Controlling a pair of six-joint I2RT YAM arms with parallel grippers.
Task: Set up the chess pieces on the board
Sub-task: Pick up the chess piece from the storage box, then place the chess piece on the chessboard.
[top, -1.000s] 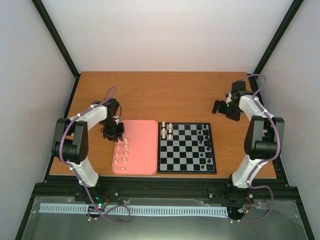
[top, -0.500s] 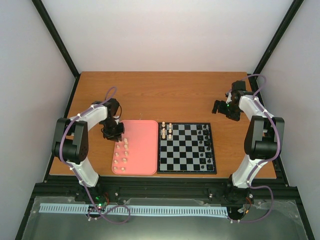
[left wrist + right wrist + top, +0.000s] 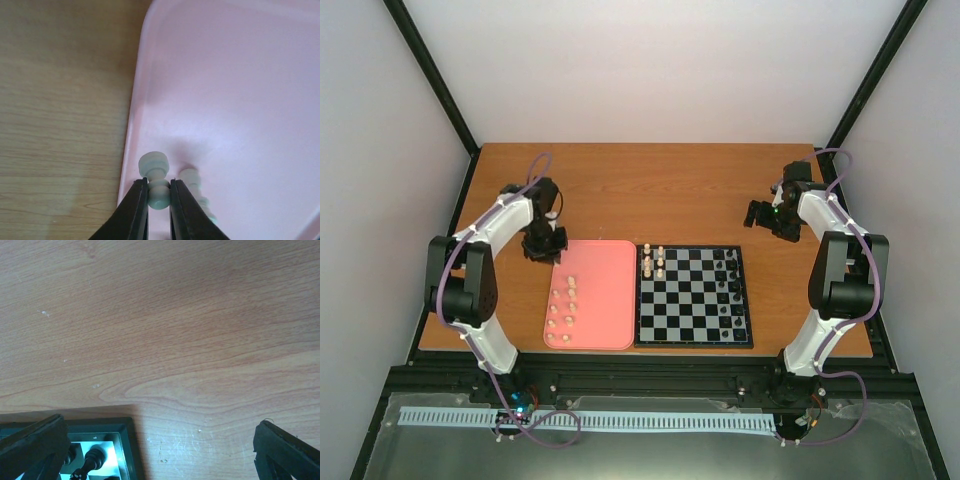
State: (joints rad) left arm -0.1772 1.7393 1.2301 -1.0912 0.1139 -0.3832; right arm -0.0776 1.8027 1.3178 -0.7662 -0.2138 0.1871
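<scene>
My left gripper (image 3: 542, 243) hangs over the far left corner of the pink tray (image 3: 605, 300), shut on a cream-white chess piece (image 3: 158, 186). The black fingertips (image 3: 137, 200) pinch its rounded head, and its round base points away. A second cream piece (image 3: 193, 183) lies just to its right on the tray. Several more cream chess pieces (image 3: 561, 306) stand in two short rows along the tray's left side. The board (image 3: 693, 296) lies right of the tray, with a few cream pieces (image 3: 654, 262) at its far left. My right gripper (image 3: 766, 216) is open above bare wood beyond the board's far right corner.
Black pieces (image 3: 729, 283) line the board's right side, and one black piece (image 3: 93, 458) shows by the board's corner (image 3: 122, 440) in the right wrist view. The wooden table (image 3: 650, 190) stretches behind tray and board. Black frame posts and white walls enclose the table.
The left gripper has shut on the cream piece and moved with it from over the tray's rows toward the tray's far left corner. The right arm has not moved.
</scene>
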